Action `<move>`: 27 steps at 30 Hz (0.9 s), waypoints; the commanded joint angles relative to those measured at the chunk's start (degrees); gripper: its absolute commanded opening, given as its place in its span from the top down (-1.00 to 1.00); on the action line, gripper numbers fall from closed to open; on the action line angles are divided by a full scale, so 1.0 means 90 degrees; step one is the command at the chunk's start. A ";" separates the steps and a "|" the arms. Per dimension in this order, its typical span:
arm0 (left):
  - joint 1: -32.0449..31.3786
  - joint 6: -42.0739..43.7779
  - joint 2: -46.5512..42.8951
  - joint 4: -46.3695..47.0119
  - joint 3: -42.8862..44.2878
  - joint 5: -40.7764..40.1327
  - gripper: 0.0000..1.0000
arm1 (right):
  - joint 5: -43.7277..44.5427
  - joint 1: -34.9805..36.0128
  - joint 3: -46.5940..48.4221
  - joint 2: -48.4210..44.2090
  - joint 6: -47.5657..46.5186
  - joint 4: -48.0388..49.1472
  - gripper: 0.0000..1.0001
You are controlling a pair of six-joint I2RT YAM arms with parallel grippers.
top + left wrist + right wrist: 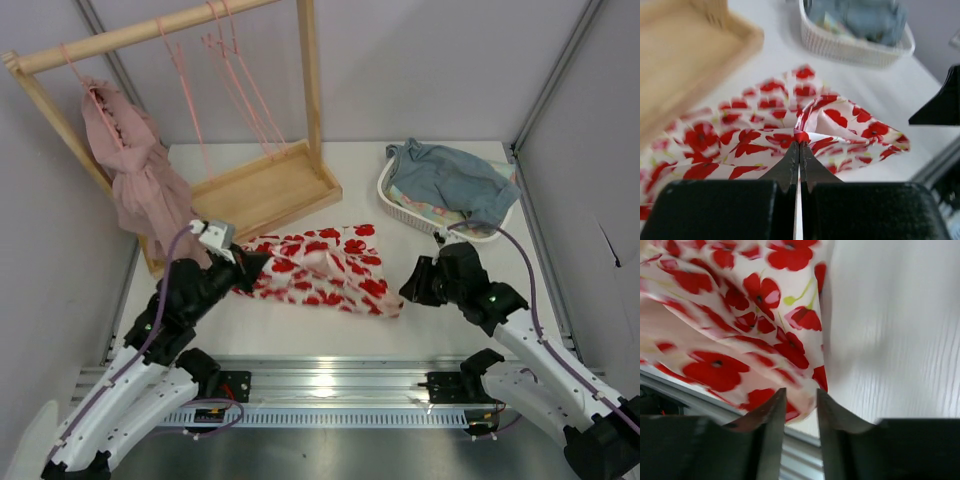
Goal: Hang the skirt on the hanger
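Two ends of the small white cloth skirt with big red flowers (325, 265) are where I have my grippers, and that is all the progress I can claim. The skirt lies crumpled on the white tabletop (330, 330), in front of the light wooden rack (160, 28). The thin pink wire hanger (185, 100) hangs bare from the rack's rod, well apart from the cloth. By my judgement, lifting the skirt, carrying it over and threading it onto the hanger are all left to do.

My left gripper (800, 150) is pressed nearly shut, pinching a red-printed fold. My right gripper (800, 405) has its fingers a narrow gap apart beside a corner of the cloth. They hold nothing yet.

The skirt's long axis runs left to right between my grippers, dipping toward me at the right end. Which end is the waist I cannot tell.
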 commanded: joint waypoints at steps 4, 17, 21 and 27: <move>-0.0094 -0.1245 -0.0072 0.0202 -0.0901 0.1113 1.00 | -0.0098 0.0018 -0.0090 -0.0282 0.0575 -0.0476 -0.08; -0.0133 -0.1157 0.1013 -0.0365 -0.0657 0.0645 1.00 | 0.0184 0.1061 -0.0509 0.0216 0.0593 -0.0124 -0.27; -0.0133 -0.1177 0.0788 -0.0296 -0.0735 0.0655 1.00 | 0.0390 0.1598 -0.0724 0.0138 0.0769 -0.0007 -0.29; -0.0143 -0.1206 0.0719 -0.0345 -0.0735 0.0645 1.00 | 0.0761 0.2117 -0.0851 0.0323 0.0818 0.0090 -0.28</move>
